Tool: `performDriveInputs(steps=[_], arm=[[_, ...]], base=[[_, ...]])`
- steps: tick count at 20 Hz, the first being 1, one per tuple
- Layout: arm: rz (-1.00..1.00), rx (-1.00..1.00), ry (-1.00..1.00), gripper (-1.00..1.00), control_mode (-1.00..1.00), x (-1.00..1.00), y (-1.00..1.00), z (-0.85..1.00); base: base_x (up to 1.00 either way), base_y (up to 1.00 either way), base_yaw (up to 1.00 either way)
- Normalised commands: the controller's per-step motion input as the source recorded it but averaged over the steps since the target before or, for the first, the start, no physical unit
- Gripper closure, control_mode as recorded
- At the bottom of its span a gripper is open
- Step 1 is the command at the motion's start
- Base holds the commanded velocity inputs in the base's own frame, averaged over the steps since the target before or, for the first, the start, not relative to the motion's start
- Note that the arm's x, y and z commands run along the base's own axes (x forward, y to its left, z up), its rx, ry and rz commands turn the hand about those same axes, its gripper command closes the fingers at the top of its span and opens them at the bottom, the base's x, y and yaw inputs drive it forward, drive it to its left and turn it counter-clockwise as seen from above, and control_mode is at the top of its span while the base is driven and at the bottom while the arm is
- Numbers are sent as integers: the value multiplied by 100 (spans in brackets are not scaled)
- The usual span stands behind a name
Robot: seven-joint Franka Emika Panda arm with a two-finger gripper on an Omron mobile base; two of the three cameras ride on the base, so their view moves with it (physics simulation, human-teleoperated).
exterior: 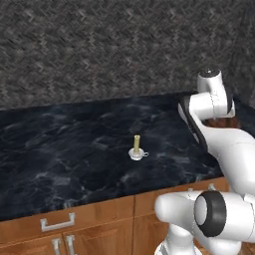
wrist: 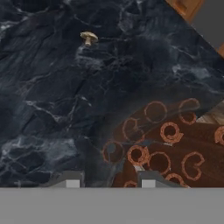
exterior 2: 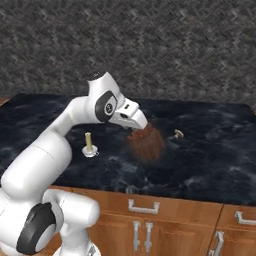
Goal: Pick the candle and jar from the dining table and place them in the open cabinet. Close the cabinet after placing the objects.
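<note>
The dark brown jar (exterior 2: 146, 143), patterned with orange swirls (wrist: 162, 151), hangs tilted just above the dining table (exterior 2: 215, 160), and my gripper (exterior 2: 139, 130) is shut on its top. In the hand view the gripper (wrist: 110, 180) has the jar's wall between and to the right of its fingertips. The candle (exterior: 137, 148), a yellow-gold stick in a small white holder, stands upright on the black marble (exterior: 60, 149), to the left of the jar and apart from it (exterior 2: 89, 145). The cabinet is out of view.
A small tan mushroom-shaped thing (exterior 2: 178, 133) lies on the marble right of the jar, seen far off in the hand view (wrist: 89, 38). Wood drawers with silver handles (exterior 2: 143, 206) run under the front edge. A grey herringbone wall (exterior: 99, 50) stands behind the table.
</note>
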Motion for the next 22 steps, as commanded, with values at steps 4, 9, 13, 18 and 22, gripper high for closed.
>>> performDriveInputs(steps=[4, 9, 13, 18, 22], arm=[[0, 0, 0, 100, 100, 0, 0, 0], [0, 0, 0, 100, 100, 0, 0, 0], [0, 0, 0, 100, 100, 0, 0, 0], [0, 0, 0, 100, 100, 0, 0, 0], [0, 0, 0, 100, 100, 0, 0, 0]], base=[[-23, -82, -21], [-11, -94, -33], [0, -82, -45], [0, -61, -49], [0, -60, -48]])
